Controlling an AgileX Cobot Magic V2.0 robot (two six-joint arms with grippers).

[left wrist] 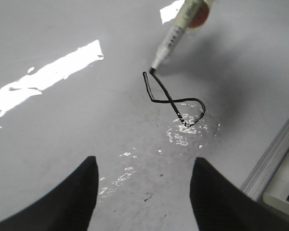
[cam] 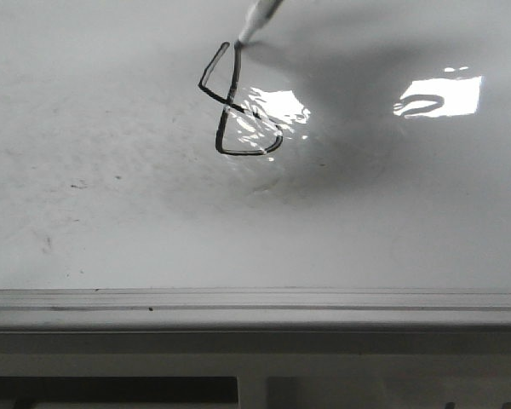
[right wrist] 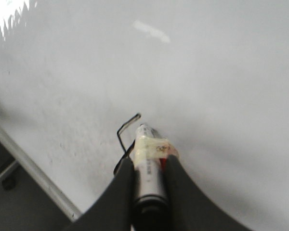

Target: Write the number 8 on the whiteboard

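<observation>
The whiteboard point(cam: 111, 196) fills the front view. A thin black angular number 8 point(cam: 236, 106) is drawn on it, with a narrow top loop and a wider bottom loop; it also shows in the left wrist view point(left wrist: 172, 95). My right gripper point(right wrist: 149, 161) is shut on a white marker point(right wrist: 148, 168). The marker point(cam: 260, 17) comes in from the top of the front view, and its tip touches the top of the 8's upper loop. My left gripper point(left wrist: 143, 162) is open and empty above the board, short of the 8.
A grey metal edge rail point(cam: 255, 307) runs along the board's near side and shows in both wrist views point(left wrist: 274, 159) point(right wrist: 33, 173). Bright glare patches point(cam: 443, 95) lie right of the 8 and over its lower loop. Faint grey smears point(cam: 77, 183) mark the board's left part.
</observation>
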